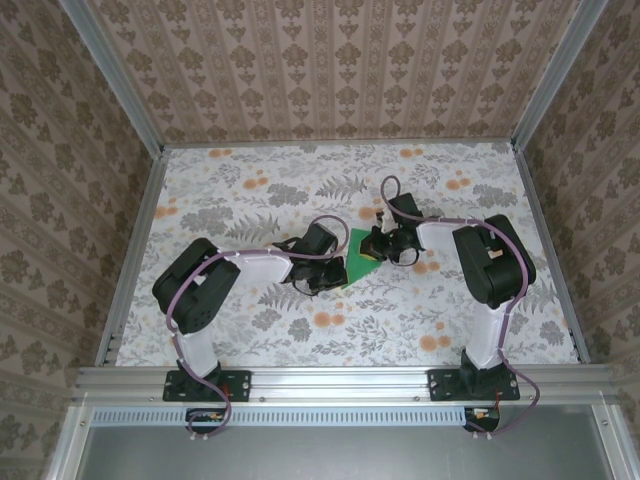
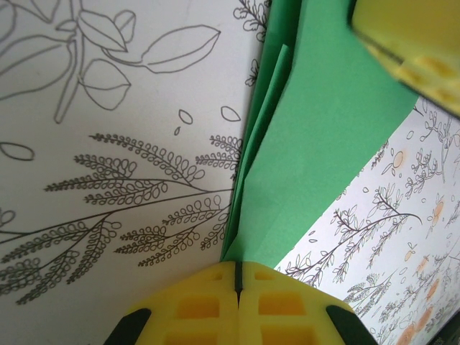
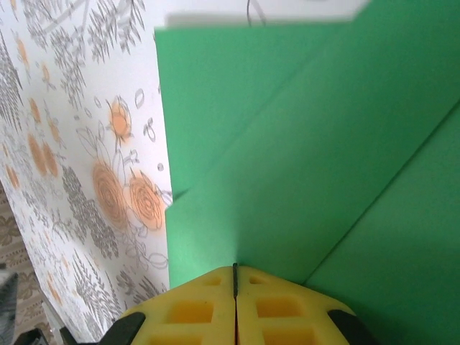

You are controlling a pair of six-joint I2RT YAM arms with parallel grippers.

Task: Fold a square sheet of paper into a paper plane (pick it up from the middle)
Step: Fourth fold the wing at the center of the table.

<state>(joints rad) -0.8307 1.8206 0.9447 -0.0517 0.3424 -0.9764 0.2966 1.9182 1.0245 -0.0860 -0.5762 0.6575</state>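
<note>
The square sheet of paper (image 1: 359, 266) is bright green and folded into layers with creases. It lies mid-table between both arms. From the left, my left gripper (image 1: 323, 276) meets its edge. In the left wrist view the yellow fingertips (image 2: 215, 277) are pressed together, and the folded edge of the paper (image 2: 316, 144) runs into their seam. My right gripper (image 1: 376, 247) comes in from the right. Seen from the right wrist, it (image 3: 235, 270) is shut on the paper (image 3: 302, 144), with a diagonal crease running up to the right. A yellow finger of the right gripper (image 2: 417, 50) also shows in the left wrist view.
The floral tablecloth (image 1: 250, 190) covers the table. Aluminium frame rails (image 1: 130, 250) run along both sides and the near edge, with patterned walls behind. Both arm bases (image 1: 205, 385) sit on the near rail. The cloth lies bare at the back and front.
</note>
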